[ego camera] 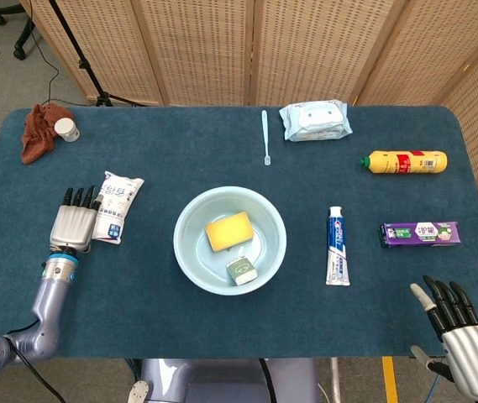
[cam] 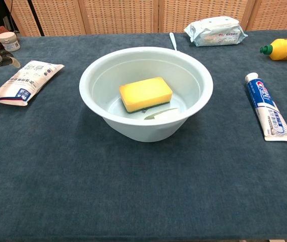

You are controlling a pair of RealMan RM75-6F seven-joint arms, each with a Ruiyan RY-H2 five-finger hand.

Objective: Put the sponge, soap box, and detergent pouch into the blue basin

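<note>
The left hand (ego camera: 75, 225) hovers low over the table (ego camera: 138, 336) well left of the blue basin (ego camera: 190, 256), fingers stretched out and holding nothing. The detergent pouch (ego camera: 114, 206) lies just beside it on the basin's side, touching or nearly touching the fingers. Inside the basin sit the yellow sponge (ego camera: 228, 231) and the soap box (ego camera: 241, 270). Far right of the basin, at the table's near edge, the right hand (ego camera: 457, 332) is spread and empty.

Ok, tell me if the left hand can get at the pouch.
Probably yes: the left hand hovers right beside the pouch, fingers apart, holding nothing, and nothing stands between them.
</note>
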